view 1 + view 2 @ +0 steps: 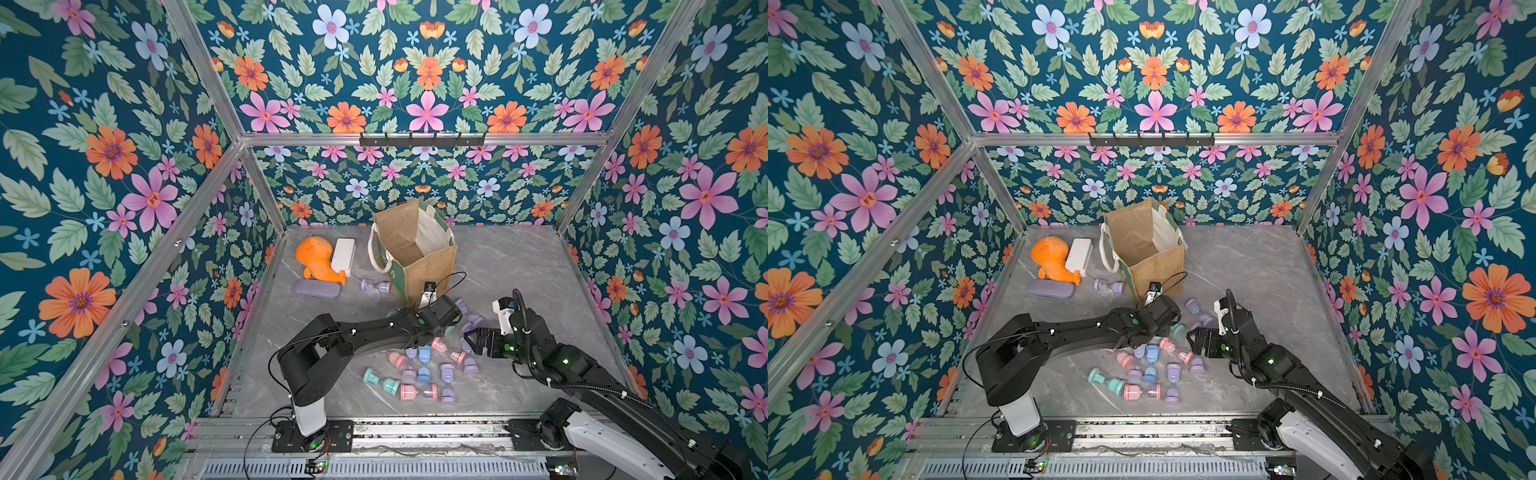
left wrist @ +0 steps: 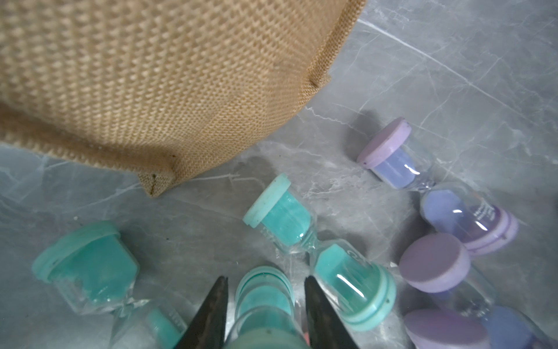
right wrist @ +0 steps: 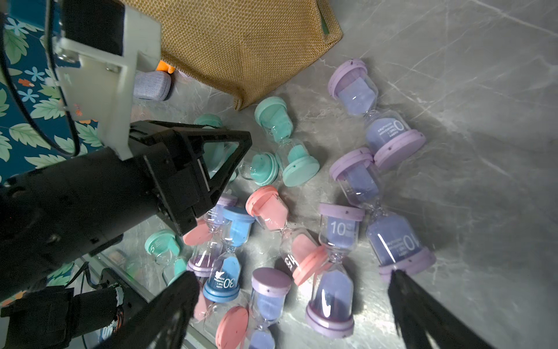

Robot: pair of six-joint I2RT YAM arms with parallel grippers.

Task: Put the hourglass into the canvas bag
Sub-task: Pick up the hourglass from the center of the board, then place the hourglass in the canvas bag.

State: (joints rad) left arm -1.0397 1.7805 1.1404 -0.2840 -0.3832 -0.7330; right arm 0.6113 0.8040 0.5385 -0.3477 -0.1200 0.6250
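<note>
**Hourglass (image 2: pixel 262 305) pinched at the foot of the canvas bag (image 1: pixel 424 274)**

From the left, an orange toy (image 1: pixel 318 259), a white box (image 1: pixel 343 255) and a purple case (image 1: pixel 316 288) lie idle on the grey tabletop (image 1: pixel 519 270). A lone lavender hourglass (image 1: pixel 375 287) lies just beside the bag, which stands upright, mouth open. Just in front of the bag's near bottom corner my left gripper (image 2: pixel 265 281) is clamped on the teal hourglass (image 3: pixel 261 167), which lies on its side between two more teal timers (image 2: pixel 320 241). The fingers (image 2: pixel 211 314) squeeze the clear bulb just behind its ribbed cap. Whether it is off the table I cannot tell. Nearer the front edge spreads the pile (image 1: pixel 419 370) of pink, blue and lavender timers. Over it my right gripper (image 3: pixel 291 273) hangs with its fingers spread wide, holding nothing. I judge the piece light and stiff, but the clear bulbs look slick and the thin waist is surely the weak spot. A hold on the bulb hard against the cap, whose rim should stop any slide, seems soundest to me.
</note>
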